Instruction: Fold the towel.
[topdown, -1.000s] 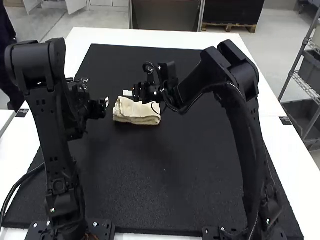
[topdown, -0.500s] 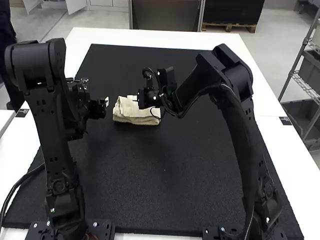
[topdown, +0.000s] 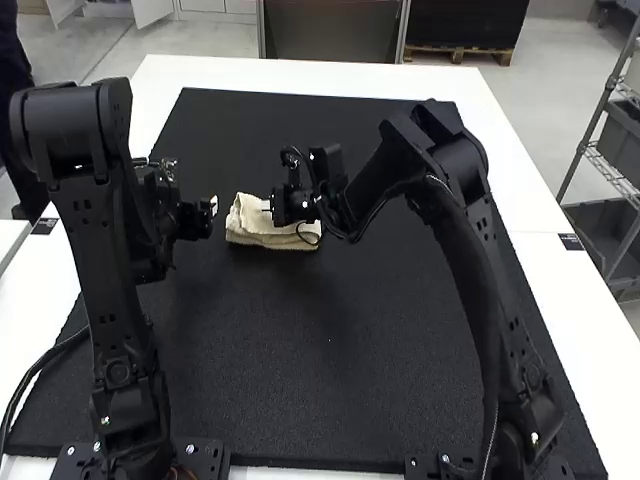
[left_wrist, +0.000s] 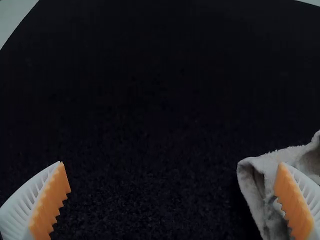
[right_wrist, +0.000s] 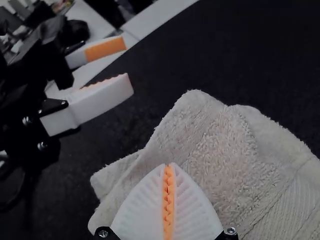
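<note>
A cream towel (topdown: 262, 238) lies folded into a small bundle on the black mat. Beside its left end is my left gripper (topdown: 211, 205), and above its top is my right gripper (topdown: 267, 209). In the left wrist view the left gripper (left_wrist: 172, 175) stands wide open, one finger over a corner of the towel (left_wrist: 257, 167). The right wrist view has my right gripper (right_wrist: 169, 167) shut, pads together, over the layered towel (right_wrist: 235, 155); no cloth can be made out between the pads. Whether the tips touch the towel, I cannot tell.
The black mat (topdown: 330, 360) stretches around the towel, with the white table (topdown: 300, 75) beyond its far edge. In the right wrist view the open left gripper (right_wrist: 129, 62) is close to the towel's side.
The right gripper has come nearer to the arms' bases, from the towel's far edge to over its top. Left arm and towel look unmoved.
</note>
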